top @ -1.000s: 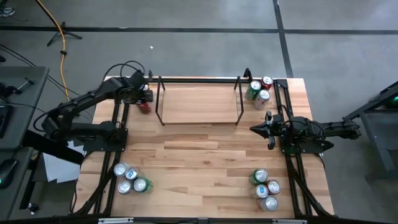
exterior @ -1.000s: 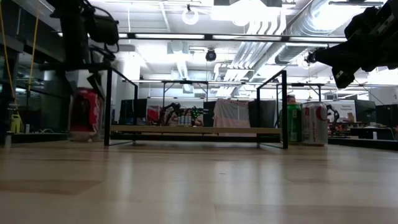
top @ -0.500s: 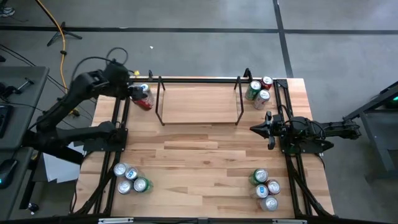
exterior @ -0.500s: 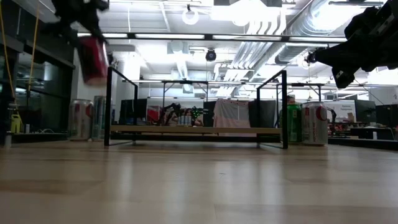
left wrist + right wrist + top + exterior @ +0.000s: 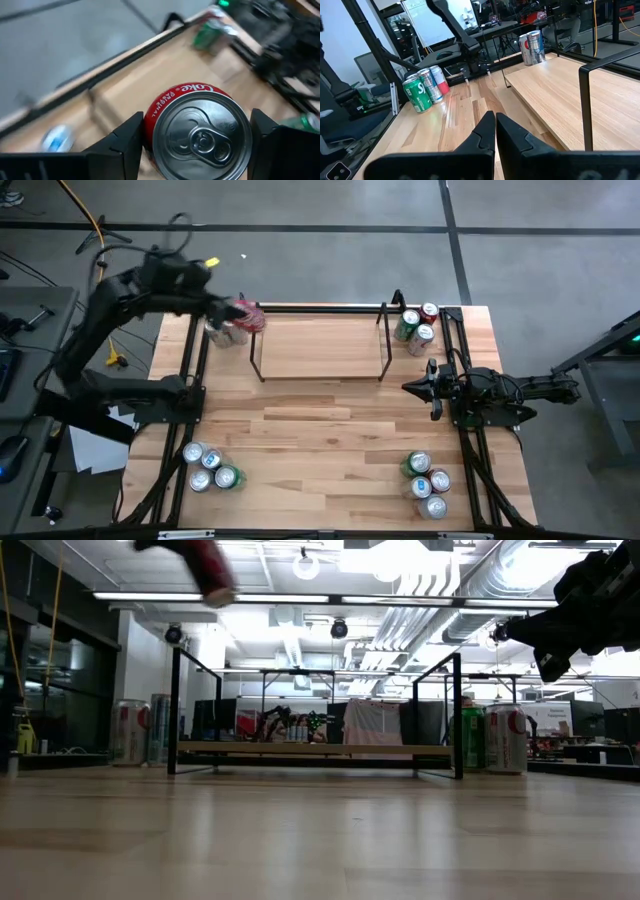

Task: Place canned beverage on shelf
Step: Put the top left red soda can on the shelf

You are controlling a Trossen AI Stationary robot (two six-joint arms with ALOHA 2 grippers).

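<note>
Left gripper (image 5: pixel 195 145) grips the red can (image 5: pixel 197 131), raised above the shelf (image 5: pixel 320 345) at its left end; next I must lower it onto the wood base.

The shelf (image 5: pixel 320 345) stands at the worktop's (image 5: pixel 330 440) far edge; 3 cans (image 5: pixel 417 325) stand right of it, 2 cans (image 5: pixel 222 332) left.

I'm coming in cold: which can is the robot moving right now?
Find the shelf at the table's far edge. Above its left end, the left gripper holds a red Coke can in the air, tilted. It is the only can off the table.
</note>
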